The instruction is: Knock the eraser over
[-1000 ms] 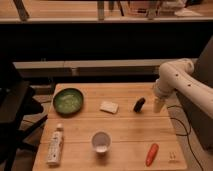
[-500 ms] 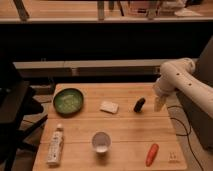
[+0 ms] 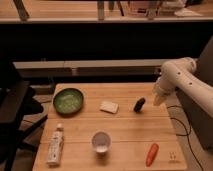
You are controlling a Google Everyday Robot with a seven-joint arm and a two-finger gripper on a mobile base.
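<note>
The eraser (image 3: 139,104) is a small black oblong block on the wooden table (image 3: 125,125), right of centre, leaning at a slant. My gripper (image 3: 158,99) hangs at the end of the white arm, just right of the eraser, close beside it near the table's right edge. It does not touch the eraser.
A pale flat pad (image 3: 109,106) lies left of the eraser. A green bowl (image 3: 68,100) sits at the far left, a white tube (image 3: 55,144) at the front left, a white cup (image 3: 101,141) at front centre, and a carrot (image 3: 152,154) at front right.
</note>
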